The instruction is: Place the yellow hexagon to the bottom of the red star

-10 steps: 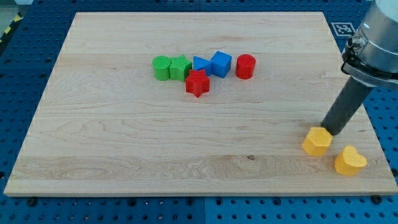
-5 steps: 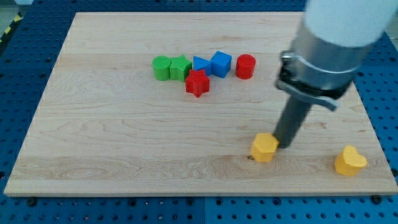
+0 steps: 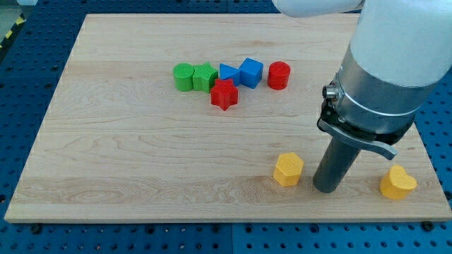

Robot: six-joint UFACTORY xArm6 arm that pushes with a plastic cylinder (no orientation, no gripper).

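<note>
The yellow hexagon [image 3: 288, 169] lies on the wooden board [image 3: 127, 155] at the view's lower right of centre. The red star [image 3: 224, 94] sits well above and to the left of it, below a row of blocks. My tip [image 3: 325, 188] rests on the board just right of the yellow hexagon, slightly lower, with a small gap between them.
Above the red star stands a row: green cylinder [image 3: 183, 77], green star [image 3: 205, 77], blue triangle [image 3: 227, 73], blue cube [image 3: 251, 72], red cylinder [image 3: 279, 75]. A yellow heart [image 3: 397, 183] lies near the board's lower right corner.
The yellow hexagon was pushed left from near the yellow heart to lower centre-right. My tip followed, then moved off and stands apart from it on its right.
</note>
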